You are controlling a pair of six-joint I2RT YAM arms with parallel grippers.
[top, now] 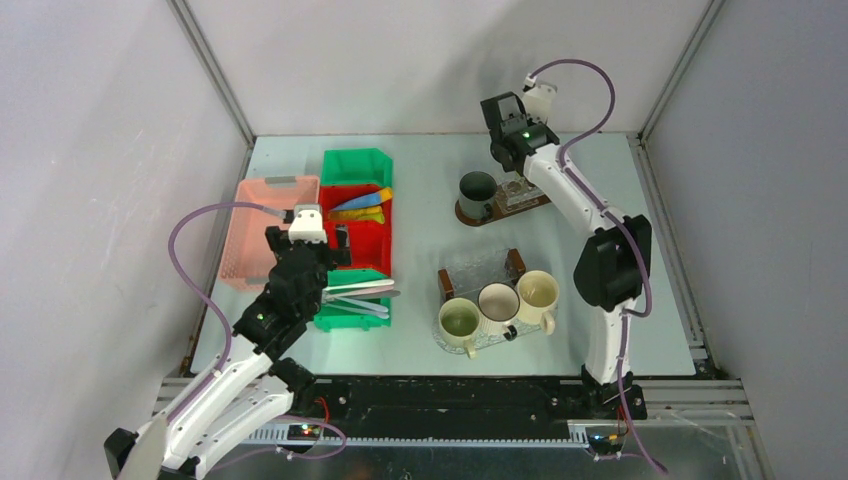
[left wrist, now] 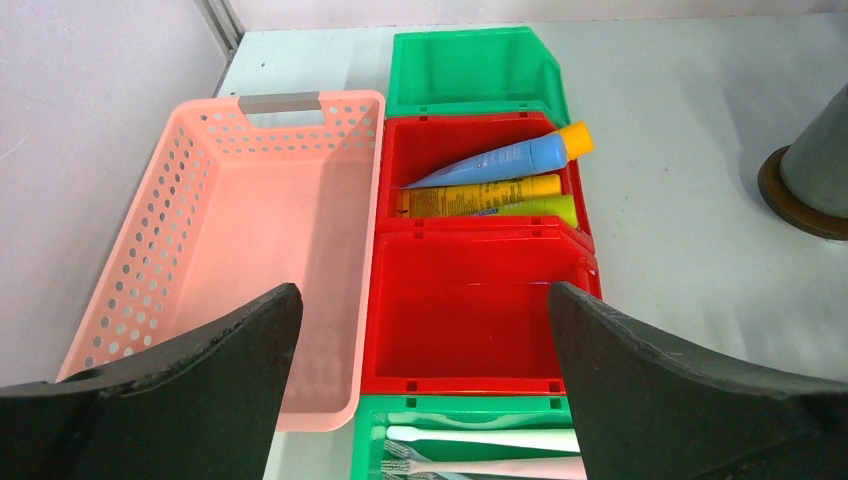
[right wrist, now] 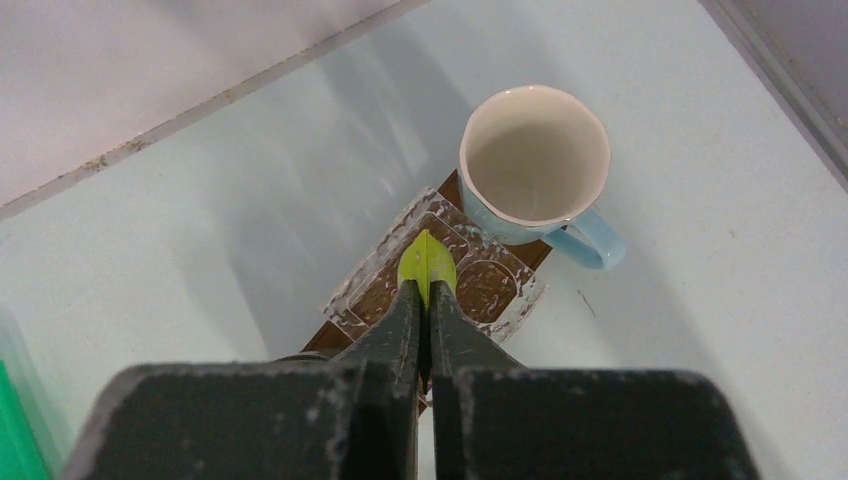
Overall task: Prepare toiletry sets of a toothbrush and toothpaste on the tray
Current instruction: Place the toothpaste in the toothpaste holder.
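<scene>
Your right gripper was pinched shut on a green tube, whose tip stuck out past the fingers above the far tray. In the wrist view a blue mug stood at 1 o'clock from the tube, at that tray's end. Your left gripper was spread wide with nothing between its fingers, hovering over the near red bin. At 12 o'clock from it, the far red bin held three tubes: blue, yellow and green. Toothbrushes lay in the green bin at 6 o'clock, and a pink basket sat at 9 o'clock. In the top view, three mugs stood on the near tray.
</scene>
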